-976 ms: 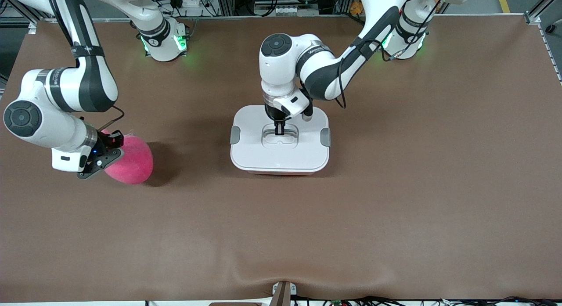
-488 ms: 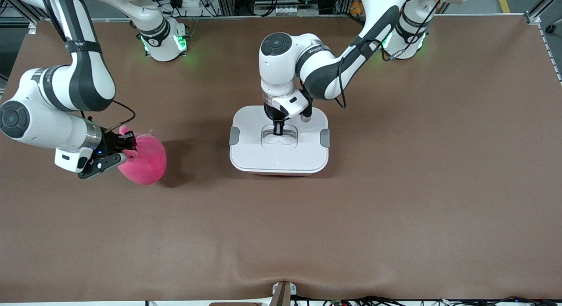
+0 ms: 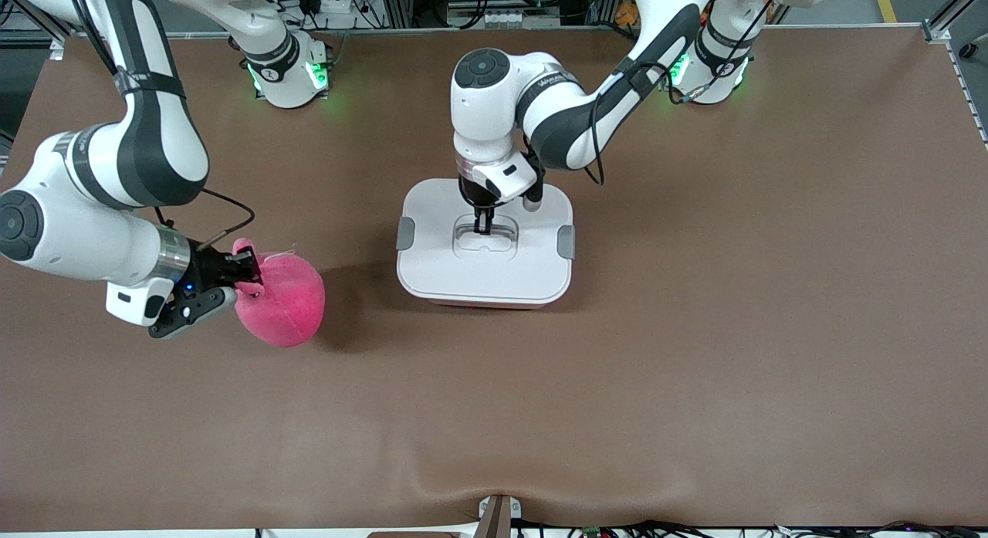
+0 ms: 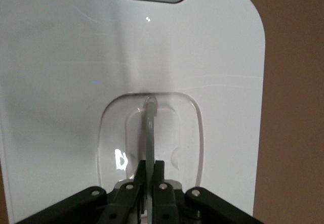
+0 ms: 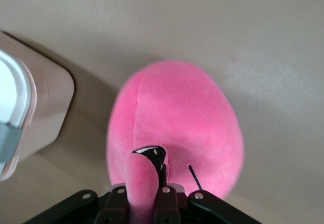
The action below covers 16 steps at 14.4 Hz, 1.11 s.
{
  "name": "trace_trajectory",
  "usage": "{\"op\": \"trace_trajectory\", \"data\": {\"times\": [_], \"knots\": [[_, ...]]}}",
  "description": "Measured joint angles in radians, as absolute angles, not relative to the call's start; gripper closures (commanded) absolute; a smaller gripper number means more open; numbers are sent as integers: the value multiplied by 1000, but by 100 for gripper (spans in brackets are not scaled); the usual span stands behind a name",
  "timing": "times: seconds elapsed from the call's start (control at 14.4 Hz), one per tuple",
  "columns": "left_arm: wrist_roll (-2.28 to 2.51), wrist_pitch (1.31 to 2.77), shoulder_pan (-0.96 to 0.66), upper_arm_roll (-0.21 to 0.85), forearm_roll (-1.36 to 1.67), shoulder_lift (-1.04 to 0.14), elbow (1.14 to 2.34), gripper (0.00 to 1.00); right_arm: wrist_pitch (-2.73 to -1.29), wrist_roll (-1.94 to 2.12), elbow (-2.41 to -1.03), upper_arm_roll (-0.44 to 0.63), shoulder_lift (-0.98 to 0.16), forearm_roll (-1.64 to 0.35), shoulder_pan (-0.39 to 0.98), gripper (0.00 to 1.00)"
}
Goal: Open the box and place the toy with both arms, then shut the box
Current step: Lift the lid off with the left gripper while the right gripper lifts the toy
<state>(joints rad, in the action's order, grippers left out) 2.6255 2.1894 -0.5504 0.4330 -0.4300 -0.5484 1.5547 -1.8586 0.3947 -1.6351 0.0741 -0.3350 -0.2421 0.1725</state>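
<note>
The box (image 3: 486, 272) stands mid-table with its white lid (image 3: 432, 252) on, grey clips at both ends. My left gripper (image 3: 484, 228) is shut on the thin grey handle (image 4: 150, 128) in the lid's recess. The lid (image 4: 66, 82) fills the left wrist view. My right gripper (image 3: 248, 277) is shut on an eye stalk (image 5: 142, 183) of the hot-pink plush toy (image 3: 284, 308) and holds the toy above the table, toward the right arm's end, beside the box. The toy (image 5: 177, 128) hangs below the jaws in the right wrist view, with a corner of the box (image 5: 35, 113) at the edge.
The brown table (image 3: 695, 329) stretches wide around the box. A small bracket (image 3: 498, 515) sits at the table's edge nearest the camera. Both arm bases glow green at the table's edge farthest from the camera.
My right gripper has carried the toy toward the box. My left gripper, gripping the handle, has shifted the lid slightly toward the right arm's end.
</note>
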Motion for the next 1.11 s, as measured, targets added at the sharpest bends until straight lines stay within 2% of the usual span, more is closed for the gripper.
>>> {"op": "trace_trajectory", "data": {"times": [0.28, 0.56, 1.11], "knots": [[2604, 2179, -550, 438, -430, -514, 1550, 100, -1856, 324, -1563, 79, -403, -330, 170, 100], [2486, 2089, -529, 439, -413, -448, 1546, 100, -1812, 262, -1558, 84, -411, -361, 153, 100], [2005, 1977, -299, 439, -197, -305, 1544, 100, -1705, -57, -1532, 73, -410, -457, 199, 100]]}}
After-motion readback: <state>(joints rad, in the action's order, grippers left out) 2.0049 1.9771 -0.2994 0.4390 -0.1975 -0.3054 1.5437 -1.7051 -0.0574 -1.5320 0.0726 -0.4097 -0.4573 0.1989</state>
